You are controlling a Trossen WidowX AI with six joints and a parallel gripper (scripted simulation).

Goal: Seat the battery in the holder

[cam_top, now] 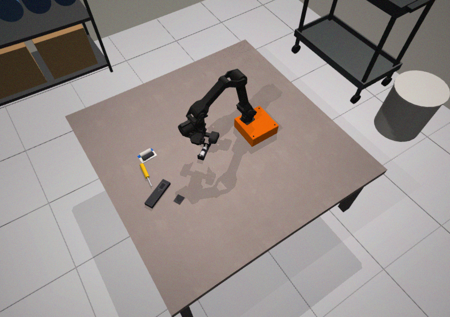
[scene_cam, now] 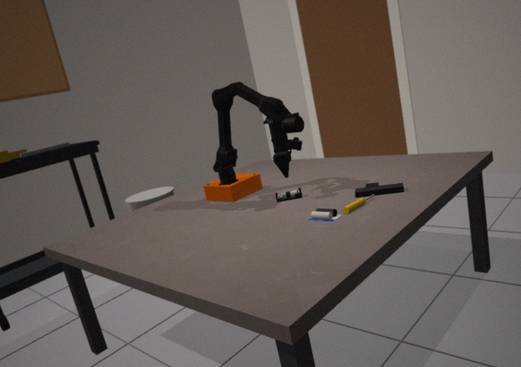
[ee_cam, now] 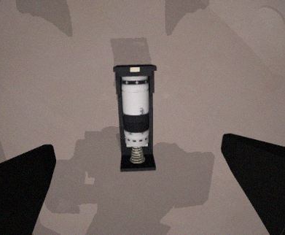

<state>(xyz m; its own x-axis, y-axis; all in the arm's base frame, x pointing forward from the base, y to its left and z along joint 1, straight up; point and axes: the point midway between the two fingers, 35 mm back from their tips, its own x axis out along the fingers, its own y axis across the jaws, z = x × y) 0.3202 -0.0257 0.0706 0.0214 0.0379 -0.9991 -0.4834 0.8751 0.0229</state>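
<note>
The black holder [cam_top: 200, 157] [scene_cam: 286, 199] [ee_cam: 138, 168] stands on the table. The white battery with dark bands [cam_top: 203, 150] [scene_cam: 288, 194] [ee_cam: 135, 102] lies inside it, in line with the side walls and looking flat. Its flat end meets the coiled spring [ee_cam: 137, 156]. Its other end reaches the lip [ee_cam: 146, 70] in the wrist view; the terminal is hidden there. My gripper [cam_top: 205, 138] [scene_cam: 286, 176] [ee_cam: 140, 148] is wide open and empty, above the holder. Its fingers are well to each side and touch neither the battery nor the holder.
A card with a white and a dark cylinder [cam_top: 146, 153] [scene_cam: 321, 215], a yellow screwdriver [cam_top: 144, 170] [scene_cam: 354, 205], a black remote [cam_top: 154, 197] [scene_cam: 382, 190] and a dark square cover [cam_top: 178, 199] lie on the table. The arm stands on an orange base [cam_top: 262, 125] [scene_cam: 232, 191].
</note>
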